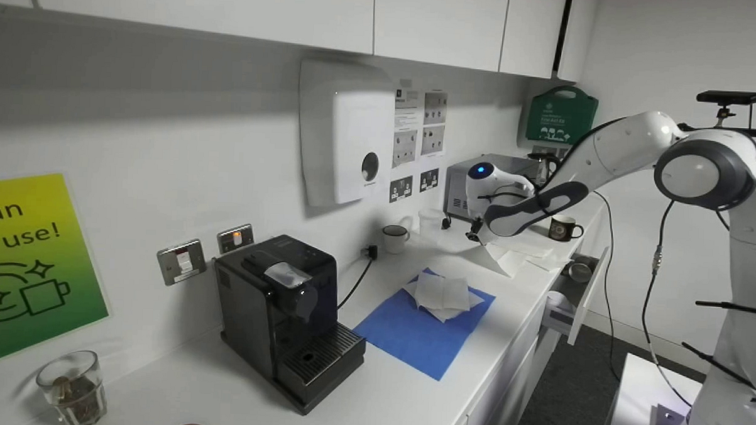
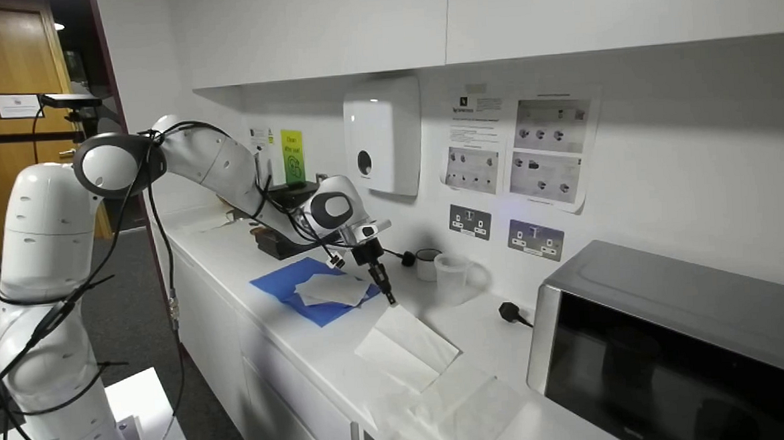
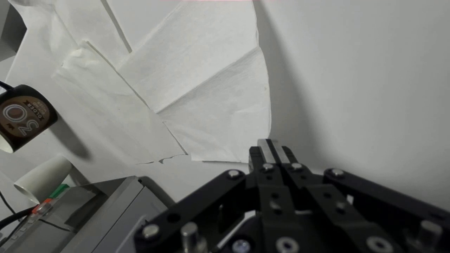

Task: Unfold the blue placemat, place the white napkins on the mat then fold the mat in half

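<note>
In an exterior view, one rectangular blue placemat point(image 1: 414, 341) lies unfolded alongside the front edge of the white countertop point(image 1: 392, 390); overlapping white paper napkins point(image 1: 441, 294), count not discernible, occupy the placemat's far end.

In an exterior view, one black gripper point(image 2: 391, 302) holds up one creased white napkin point(image 2: 409, 348) by a corner.

In the wrist view, the fingers point(image 3: 265, 153) are pressed together on that corner; at least two further napkins point(image 3: 112, 112) lie flat towards the front edge.

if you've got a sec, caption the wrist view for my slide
Gripper pinching a white napkin by one corner, other napkins and a black mug at image left.
</note>
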You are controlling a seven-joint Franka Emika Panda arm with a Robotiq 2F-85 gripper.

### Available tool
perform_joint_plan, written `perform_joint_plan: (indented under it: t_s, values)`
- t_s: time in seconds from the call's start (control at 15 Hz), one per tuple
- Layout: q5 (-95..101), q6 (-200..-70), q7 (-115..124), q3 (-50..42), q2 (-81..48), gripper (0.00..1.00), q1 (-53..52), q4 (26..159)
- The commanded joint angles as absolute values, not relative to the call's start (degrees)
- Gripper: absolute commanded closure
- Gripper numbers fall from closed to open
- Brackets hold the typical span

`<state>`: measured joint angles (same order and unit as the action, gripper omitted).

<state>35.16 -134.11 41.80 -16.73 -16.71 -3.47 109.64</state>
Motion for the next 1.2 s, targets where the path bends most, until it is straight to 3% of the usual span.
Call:
perform_joint_plan:
  t_s: [0.0, 1.13]
  values:
    - [38.8, -130.7, 45.1, -14.2, -13.4, 1.0, -4.5, 111.7]
    - [36.1, -125.1, 41.8, -6.7, -12.5, 0.99, -3.6, 109.8]
